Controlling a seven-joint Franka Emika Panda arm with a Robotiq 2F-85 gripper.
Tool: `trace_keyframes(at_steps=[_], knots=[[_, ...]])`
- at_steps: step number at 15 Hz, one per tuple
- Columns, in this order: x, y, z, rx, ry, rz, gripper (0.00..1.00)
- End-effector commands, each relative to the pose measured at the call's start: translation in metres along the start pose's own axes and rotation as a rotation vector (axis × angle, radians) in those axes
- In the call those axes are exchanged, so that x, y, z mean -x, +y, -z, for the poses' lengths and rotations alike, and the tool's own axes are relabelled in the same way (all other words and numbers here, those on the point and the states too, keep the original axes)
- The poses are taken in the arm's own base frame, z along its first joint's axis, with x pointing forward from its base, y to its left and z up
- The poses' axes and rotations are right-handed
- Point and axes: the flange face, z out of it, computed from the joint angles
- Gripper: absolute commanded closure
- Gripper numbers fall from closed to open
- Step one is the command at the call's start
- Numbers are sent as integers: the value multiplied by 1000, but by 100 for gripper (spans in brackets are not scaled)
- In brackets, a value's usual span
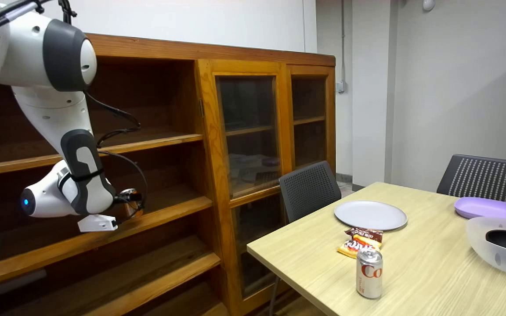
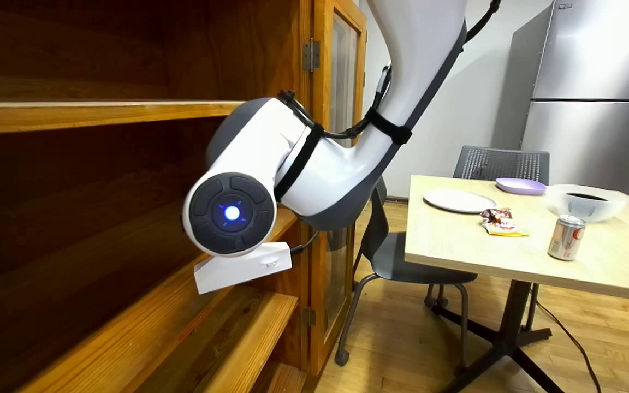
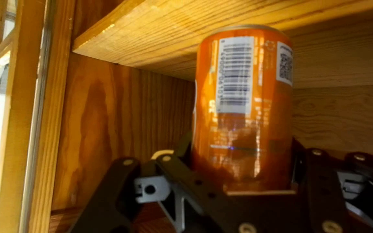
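Pincer (image 3: 243, 155): gripping the orange can (image 3: 243, 97) by both sides.
Orange can: at an open compartment (image 1: 178, 180) of the cabinet (image 1: 215, 153); depth unclear.
Shelf board (image 3: 173, 35): twelve o'clock in the wrist view; a push that way could knock the can loose.
Side panel (image 3: 125, 116): nine o'clock there; drift could scrape the pincer.
Open room: compartment runs on toward three.

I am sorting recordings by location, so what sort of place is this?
Probably a kitchen or break room: there is a tall silvery refrigerator, a table bearing a plate and snack packets, and chairs beside it.
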Motion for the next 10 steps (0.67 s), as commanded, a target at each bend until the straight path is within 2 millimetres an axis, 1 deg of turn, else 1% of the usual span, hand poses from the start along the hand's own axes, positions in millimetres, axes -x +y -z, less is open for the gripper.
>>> trace_keyframes(at_steps=[1,9,10], knots=[[-8,-10,-12,-24,4,27,64],[-4,-14,-21,-30,-9,45,64],[-4,-14,-22,-29,-8,44,59]])
